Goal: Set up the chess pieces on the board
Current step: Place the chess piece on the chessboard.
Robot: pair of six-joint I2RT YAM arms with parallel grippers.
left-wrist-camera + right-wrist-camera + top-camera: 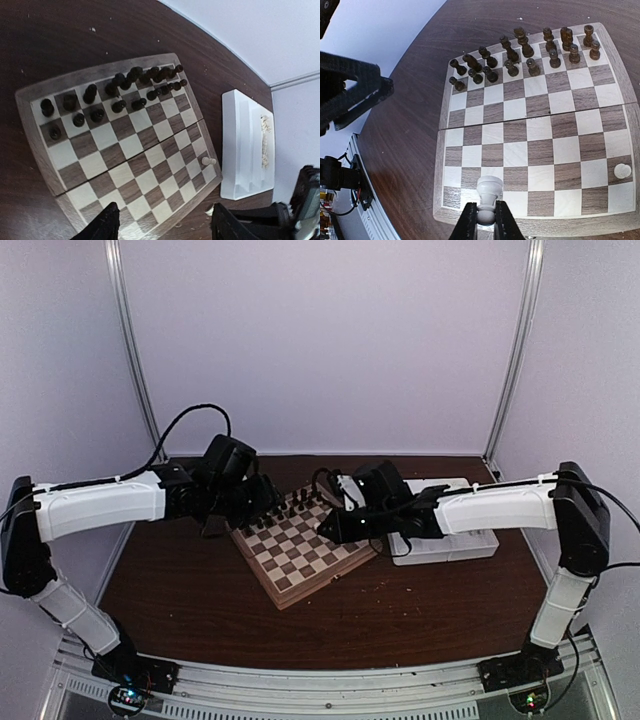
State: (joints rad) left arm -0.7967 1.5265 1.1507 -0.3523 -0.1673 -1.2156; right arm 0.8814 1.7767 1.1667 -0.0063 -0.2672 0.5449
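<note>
Right hand — one cream piece, board — another piece

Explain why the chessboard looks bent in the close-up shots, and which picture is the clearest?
Top external: soft and slightly hazy, the dark pieces on the board only specks. Left wrist: the wide lens bows the board's rim, and the white tray is washed out. Right wrist: clearest, the cream piece held by the right gripper crisp, though the rim curves here too.
</note>
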